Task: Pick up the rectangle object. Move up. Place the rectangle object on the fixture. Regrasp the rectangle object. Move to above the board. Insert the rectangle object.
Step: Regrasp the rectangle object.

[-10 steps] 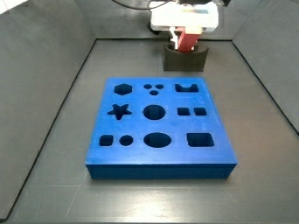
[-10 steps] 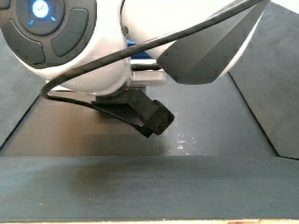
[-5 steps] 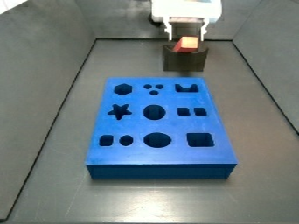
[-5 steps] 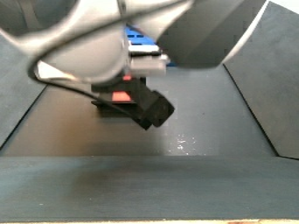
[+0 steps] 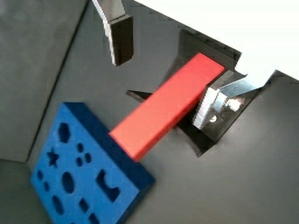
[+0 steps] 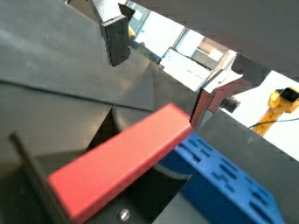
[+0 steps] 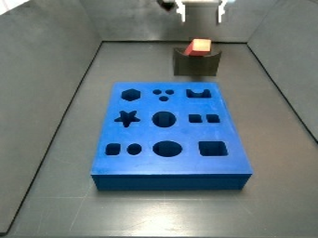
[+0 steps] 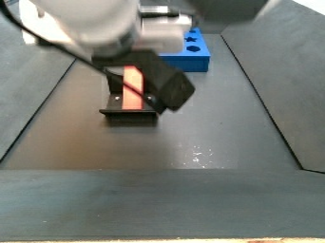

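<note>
The rectangle object (image 7: 196, 46) stands in the notch of the fixture (image 7: 195, 63), its square red-orange end face poking up above the dark block in a side view. In a side view from the opposite end, the rectangle object (image 8: 132, 81) rises out of the fixture (image 8: 128, 112), partly hidden by a dark part of the arm in front of it. In both wrist views the block lies beyond the 2 fingers without touching either: the rectangle object (image 5: 170, 104) lies clear of both fingers, and the same shows for the rectangle object (image 6: 121, 164).

The gripper (image 5: 173, 68) is spread wide and has hold of nothing. 1 finger (image 5: 118, 35) is a dark-padded plate well off to one side of the block; the other finger (image 5: 221, 101) shows its silver plate just beside the block's far end. In a wrist view the gripper (image 6: 163, 68) is above the block, with a finger (image 6: 114, 39) apart from it. In a side view the gripper (image 7: 200, 8) is at the upper edge of the frame, straight above the fixture and clear of the block's end face.

The board (image 7: 169, 136), a thick blue slab with star, round, square and hexagon cut-outs, lies flat on the dark floor, near the fixture but apart from it. It shows also as the board (image 5: 86, 173), the board (image 6: 229, 182) and the board (image 8: 193, 53) behind the arm.
</note>
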Robot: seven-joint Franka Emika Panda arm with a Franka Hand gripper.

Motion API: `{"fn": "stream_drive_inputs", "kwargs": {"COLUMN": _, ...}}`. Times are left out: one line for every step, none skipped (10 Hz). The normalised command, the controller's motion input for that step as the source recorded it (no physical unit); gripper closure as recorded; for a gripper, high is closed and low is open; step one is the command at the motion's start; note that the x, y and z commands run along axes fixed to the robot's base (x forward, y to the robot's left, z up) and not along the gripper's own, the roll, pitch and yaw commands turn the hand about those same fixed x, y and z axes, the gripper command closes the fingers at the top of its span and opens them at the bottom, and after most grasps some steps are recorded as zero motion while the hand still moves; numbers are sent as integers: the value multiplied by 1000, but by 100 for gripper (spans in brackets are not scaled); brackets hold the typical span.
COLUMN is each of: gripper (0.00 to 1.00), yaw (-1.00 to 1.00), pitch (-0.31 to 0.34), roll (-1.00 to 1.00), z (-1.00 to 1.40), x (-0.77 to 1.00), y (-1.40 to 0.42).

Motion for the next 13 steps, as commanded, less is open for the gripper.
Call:
{"fn": "stream_drive_inputs", "kwargs": {"gripper": 0, "yaw": -4, "pitch": 71, "roll": 42, "z": 220, "x": -33, "y": 6}}
{"fn": "stream_drive_inputs", "kwargs": {"gripper": 0, "yaw": 18, "pitch": 79, "roll": 1000, "z": 792, "x": 4, "y": -1000}}
{"fn": "stream_drive_inputs", "kwargs": {"gripper": 0, "yaw": 17, "pitch": 79, "roll": 1000, "z": 772, "x": 7, "y": -1000}}
{"fn": "stream_drive_inputs", "kwargs": {"gripper": 0, "yaw": 16, "pitch": 69, "roll": 1000, "z": 750, "x": -17, "y": -1000}}
{"fn": "stream_drive_inputs", "kwargs": {"gripper": 0, "yaw": 15, "pitch": 61, "roll": 1000, "z": 706, "x": -42, "y": -1000}}
{"fn": "stream_drive_inputs", "kwargs": {"gripper": 0, "yaw": 14, "pitch": 56, "roll": 1000, "z": 611, "x": -54, "y": -1000}}
{"fn": "stream_drive_inputs", "kwargs": {"gripper": 0, "yaw": 14, "pitch": 54, "roll": 1000, "z": 549, "x": -54, "y": -1000}}
{"fn": "stream_drive_inputs", "kwargs": {"gripper": 0, "yaw": 13, "pitch": 52, "roll": 1000, "z": 401, "x": -48, "y": -1000}}
{"fn": "stream_drive_inputs", "kwargs": {"gripper": 0, "yaw": 13, "pitch": 50, "roll": 1000, "z": 281, "x": -39, "y": -830}}
{"fn": "stream_drive_inputs", "kwargs": {"gripper": 0, "yaw": 13, "pitch": 48, "roll": 1000, "z": 184, "x": -38, "y": -628}}
{"fn": "stream_drive_inputs", "kwargs": {"gripper": 0, "yaw": 14, "pitch": 42, "roll": 1000, "z": 84, "x": -32, "y": -362}}
{"fn": "stream_drive_inputs", "kwargs": {"gripper": 0, "yaw": 14, "pitch": 38, "roll": 1000, "z": 38, "x": -30, "y": -160}}
{"fn": "stream_drive_inputs", "kwargs": {"gripper": 0, "yaw": 15, "pitch": 35, "roll": 1000, "z": 25, "x": -27, "y": -36}}
